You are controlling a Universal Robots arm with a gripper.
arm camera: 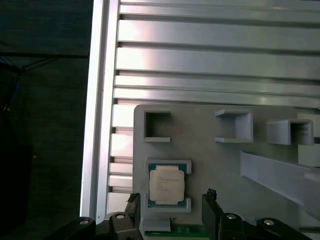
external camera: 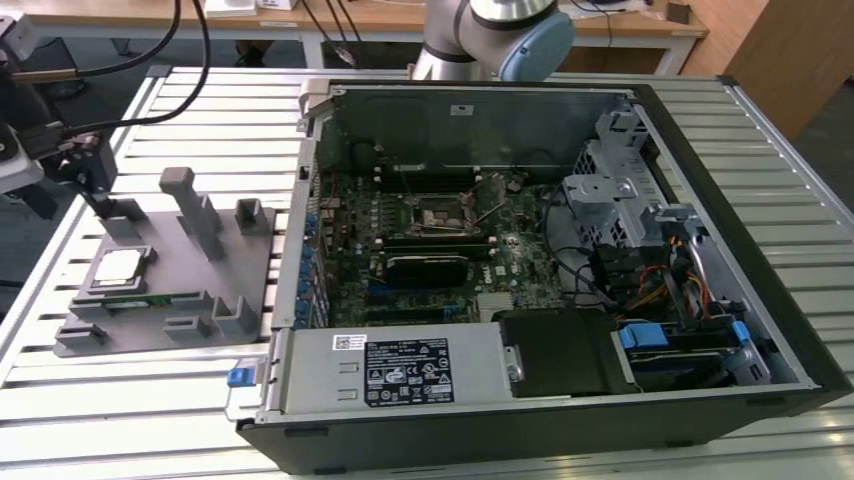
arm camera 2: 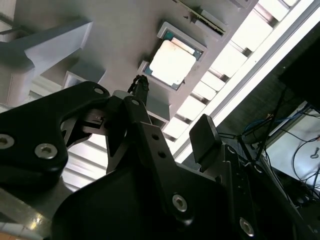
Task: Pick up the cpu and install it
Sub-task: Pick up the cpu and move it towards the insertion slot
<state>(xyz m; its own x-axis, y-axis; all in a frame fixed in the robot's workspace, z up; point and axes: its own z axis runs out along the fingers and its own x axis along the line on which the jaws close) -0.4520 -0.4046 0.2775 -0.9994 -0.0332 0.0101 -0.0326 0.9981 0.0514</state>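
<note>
Claw: the gripper (arm camera: 171, 200) is partly open, and nothing is pinched between its two black fingers (arm camera: 211, 202).

Claw position: in the exterior view the gripper is held over the grey fixture plate (external camera: 180, 262) at the exterior view's left, near the cpu but apart from it. In the first wrist view one fingertip is seen on each side of the cpu's cradle.

Cpu: the cpu (arm camera: 166, 182), a flat square chip with a silver-grey top and a thin darker rim, is seated flat in a shallow grey cradle on the fixture plate. It is not gripped. In the second wrist view it (arm camera 2: 172, 62) is seen past the fingertips, with open space between.

Memory stick: a long green memory stick (external camera: 150, 300) is laid on the same plate, just beside the cpu's cradle.

Fixture plate: several empty upright grey holders and posts are raised from it.

Computer case: an open black computer case (external camera: 747, 130) is laid on its side at the middle of the exterior view, well apart from the cpu.

Motherboard: a green motherboard (external camera: 400, 275) is exposed inside the case, and a square cpu socket (external camera: 447, 212) is seen near its centre.

Power supply: a grey metal power supply (external camera: 387, 370) is fitted along the near edge of the case.

Table: the plate and case are carried on a slotted aluminium table (external camera: 134, 410).

Arm: the robot arm (external camera: 494, 30) is seen at the far side of the table.
</note>
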